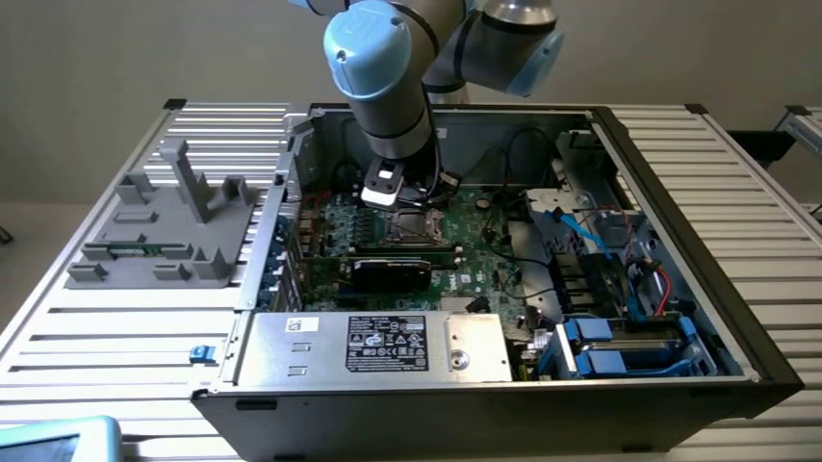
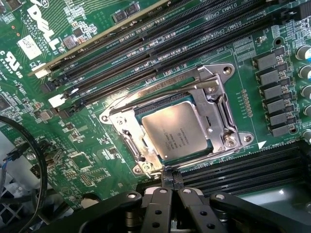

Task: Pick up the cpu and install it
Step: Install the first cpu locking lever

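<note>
Lying nearest in the exterior view, the power supply (image 1: 372, 348) with its label is seen along the near wall of the open computer case (image 1: 719, 318), which rests on a slatted white table (image 1: 103, 332). At the case's near right corner, blue drive carriers (image 1: 617, 351) are fitted, with red and blue cables running above them.

Farther in, the green motherboard (image 1: 482, 260) is laid flat on the case floor, and a black expansion card (image 1: 392, 269) is seated across it just beyond the power supply. At the exterior view's left, outside the case, a grey plastic tray (image 1: 161, 236) with upright posts is set on the table.

Over the middle of the board the gripper (image 1: 408, 192) is held low by the blue-jointed arm (image 1: 379, 67). In the wrist view the gripper (image 2: 171, 182) is seen with its two fingers pressed together, and nothing is gripped between them. Just beyond the fingertips, the cpu (image 2: 176, 130) is lying flat inside the socket (image 2: 221, 119), its silvery top facing up; the metal frame is seen around it, and whether that frame is latched cannot be told. The fingers are beside the socket's edge, apart from the chip.

Beyond the socket, long black memory slots (image 2: 160, 46) are ranged across the board.
</note>
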Robot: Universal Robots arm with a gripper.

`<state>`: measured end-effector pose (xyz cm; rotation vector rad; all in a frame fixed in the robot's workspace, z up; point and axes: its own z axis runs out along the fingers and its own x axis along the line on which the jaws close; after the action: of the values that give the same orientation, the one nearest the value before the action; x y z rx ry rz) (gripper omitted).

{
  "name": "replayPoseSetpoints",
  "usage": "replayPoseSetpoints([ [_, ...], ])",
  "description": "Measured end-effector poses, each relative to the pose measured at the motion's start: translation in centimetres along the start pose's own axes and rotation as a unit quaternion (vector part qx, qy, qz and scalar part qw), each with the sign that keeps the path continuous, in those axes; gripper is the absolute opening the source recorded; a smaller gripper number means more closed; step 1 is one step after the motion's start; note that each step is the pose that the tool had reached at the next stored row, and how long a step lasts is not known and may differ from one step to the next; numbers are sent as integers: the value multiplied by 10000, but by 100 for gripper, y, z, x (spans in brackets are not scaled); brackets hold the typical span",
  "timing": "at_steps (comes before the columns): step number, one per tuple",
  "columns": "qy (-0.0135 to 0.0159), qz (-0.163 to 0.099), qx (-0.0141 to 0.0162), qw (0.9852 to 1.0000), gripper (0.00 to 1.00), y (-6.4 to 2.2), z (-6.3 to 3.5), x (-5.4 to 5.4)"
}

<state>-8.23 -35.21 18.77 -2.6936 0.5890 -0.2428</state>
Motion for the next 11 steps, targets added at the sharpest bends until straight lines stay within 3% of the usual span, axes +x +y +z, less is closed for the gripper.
replayPoseSetpoints([
  [11, -4, 3, 9, 10000, 11, -3, 13, -5],
])
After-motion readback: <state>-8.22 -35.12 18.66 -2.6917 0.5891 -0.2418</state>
